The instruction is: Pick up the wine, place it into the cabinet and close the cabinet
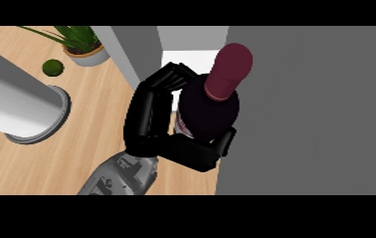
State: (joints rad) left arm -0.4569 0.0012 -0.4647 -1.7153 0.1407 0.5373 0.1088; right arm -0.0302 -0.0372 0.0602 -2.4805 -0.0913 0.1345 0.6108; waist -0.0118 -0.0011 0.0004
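Observation:
The wine bottle is dark, with a maroon cap pointing up at me. My left hand is shut on it: the fingers run up its left side and curl over near the neck, and the thumb presses its lower right. The hand hides the bottle's base. The cabinet's wide grey door fills the right side of the view. A narrower grey panel stands to the left, and the pale cabinet opening shows between them. The bottle is held in front of that opening, close beside the door's left edge. My right hand is out of sight.
A wooden counter lies below. On it, at the left, stands a large pale grey cylinder on a round base. A lime and a potted plant sit at the back left.

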